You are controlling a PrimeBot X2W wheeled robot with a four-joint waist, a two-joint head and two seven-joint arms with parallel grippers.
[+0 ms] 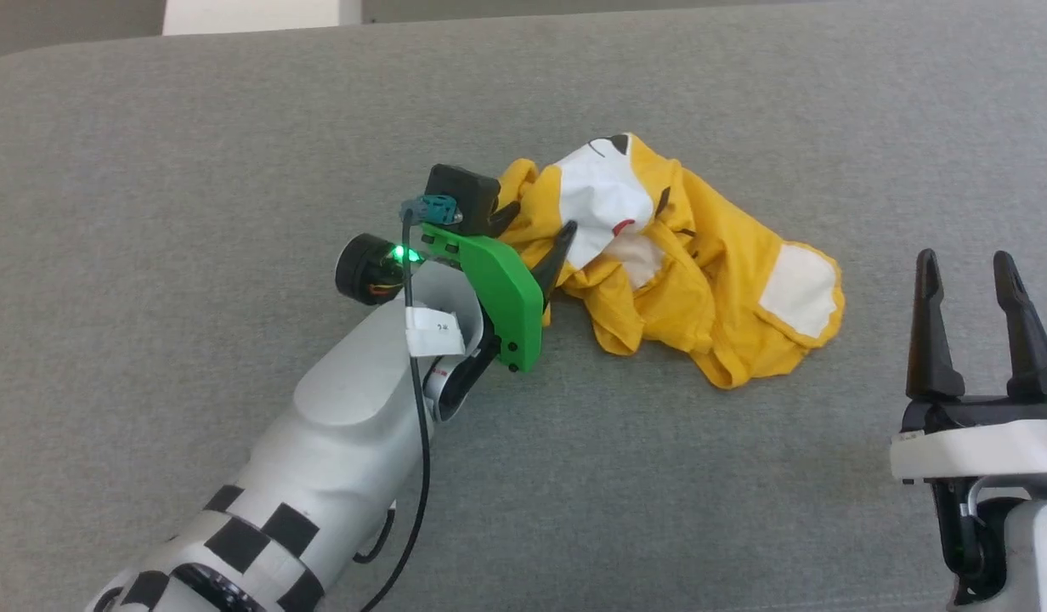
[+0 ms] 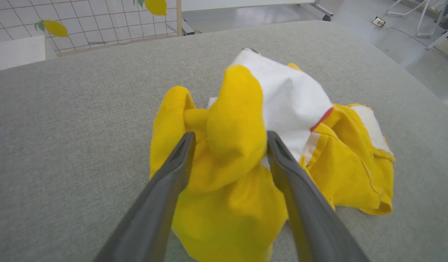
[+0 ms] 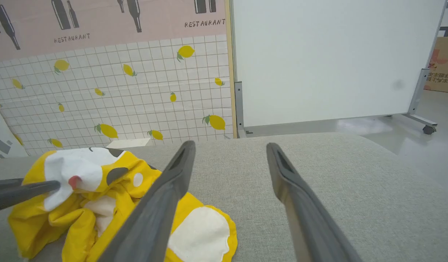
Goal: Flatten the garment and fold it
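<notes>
The yellow T-shirt (image 1: 719, 289) lies crumpled in a heap on the grey padded table (image 1: 234, 127), its white muzzle print with red and black marks facing up. My left gripper (image 1: 540, 218) is at the heap's left edge, open, and a raised yellow fold (image 2: 238, 120) stands between its fingers in the left wrist view. My right gripper (image 1: 964, 259) is open and holds nothing, above the table to the right of the shirt and apart from it. From the right wrist, the shirt (image 3: 38, 218) sits at the lower left, with a left finger (image 3: 24, 189) crossing in front of it.
The grey table stretches wide on all sides of the heap. Beyond its far edge are a tiled lemon-print wall (image 3: 136, 98), a white board on wheels (image 3: 329, 62) and a bare floor (image 2: 420, 47).
</notes>
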